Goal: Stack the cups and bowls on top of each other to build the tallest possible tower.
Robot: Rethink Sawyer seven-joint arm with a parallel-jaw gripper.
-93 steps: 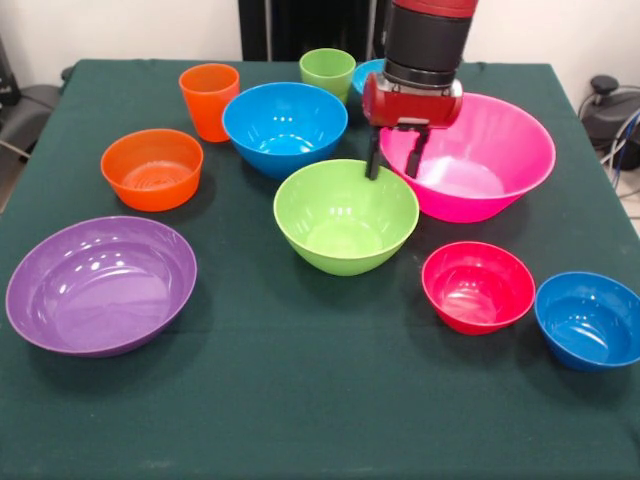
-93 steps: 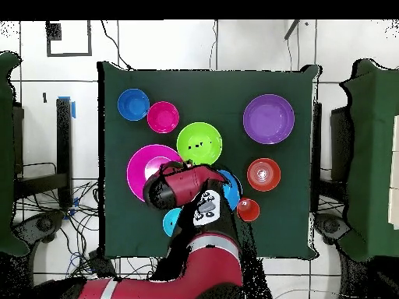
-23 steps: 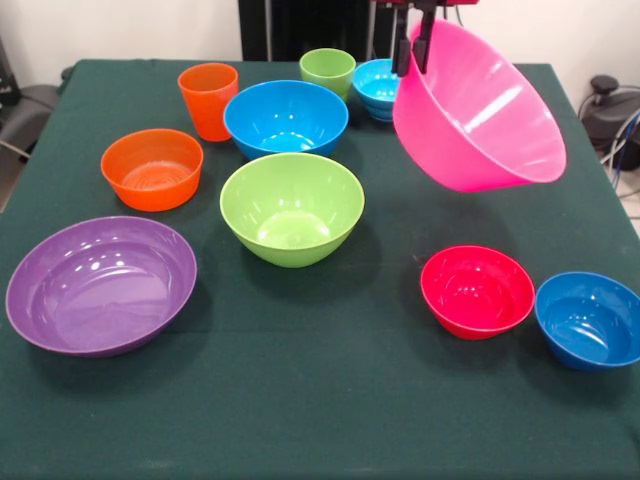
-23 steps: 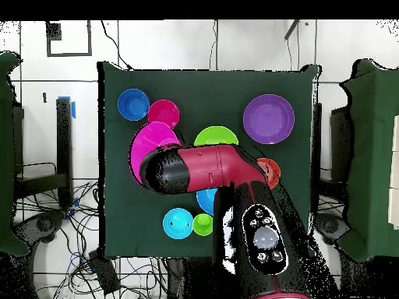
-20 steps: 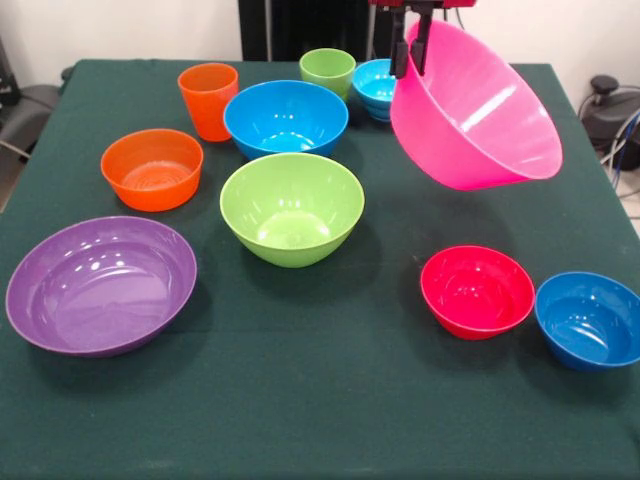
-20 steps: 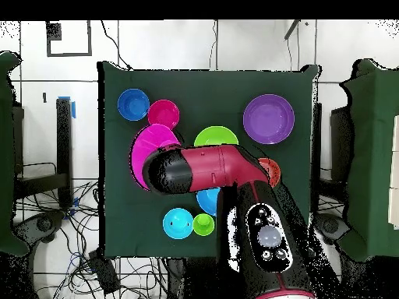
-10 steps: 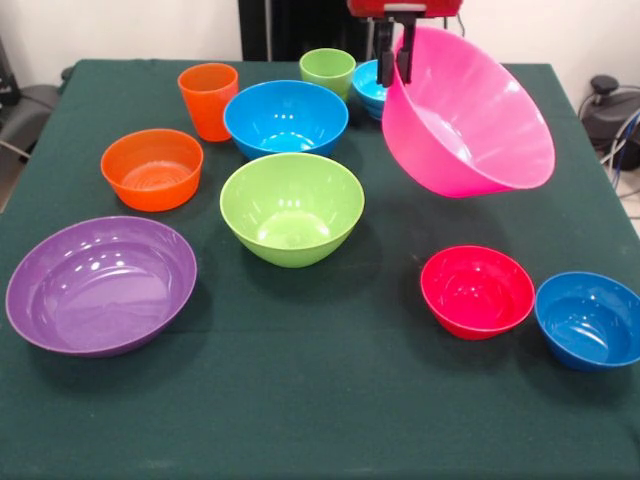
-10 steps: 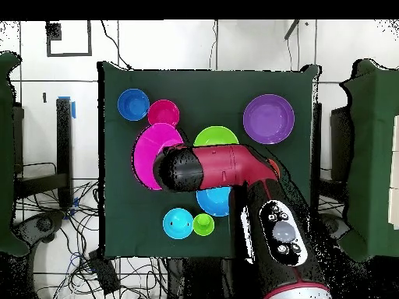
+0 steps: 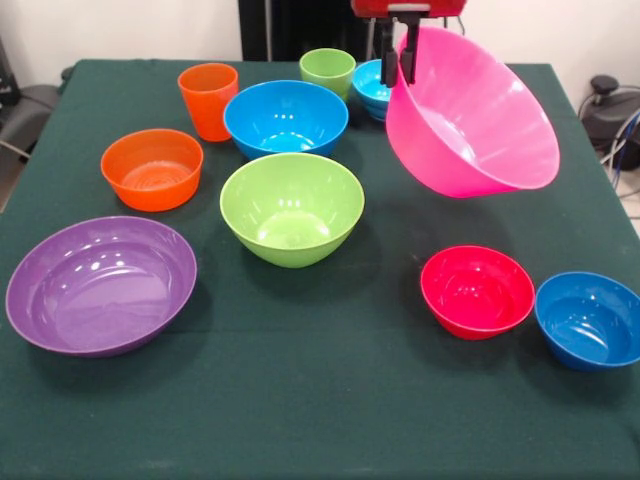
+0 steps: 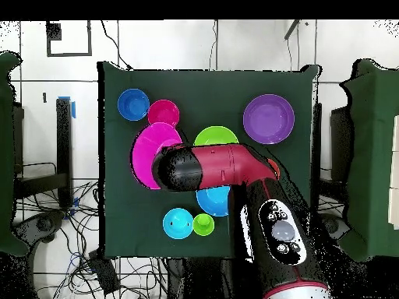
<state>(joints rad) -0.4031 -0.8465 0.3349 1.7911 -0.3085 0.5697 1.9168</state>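
My gripper [image 9: 397, 70] hangs at the top of the front view, shut on the left rim of the huge pink bowl [image 9: 470, 115]. The bowl hangs tilted in the air above the table's far right part. On the cloth stand the lime green bowl [image 9: 292, 207], large blue bowl [image 9: 286, 117], orange bowl [image 9: 152, 168], purple bowl [image 9: 100, 283], red bowl [image 9: 477, 288] and a small blue bowl [image 9: 588, 319]. Another small blue bowl [image 9: 370, 82] peeks out behind the pink one. The orange cup [image 9: 209, 100] and green cup [image 9: 327, 72] stand upright at the far side.
In the overhead view the arm [image 10: 210, 167] crosses the table and covers part of the pink bowl [image 10: 150, 149] and the large blue bowl [image 10: 209, 204]. The green tablecloth [image 9: 320, 400] is bare along the front edge.
The pink bowl went from resting on the table to hanging from my gripper. The lime green bowl slid left. In the last half second the bowl drifted slightly right.
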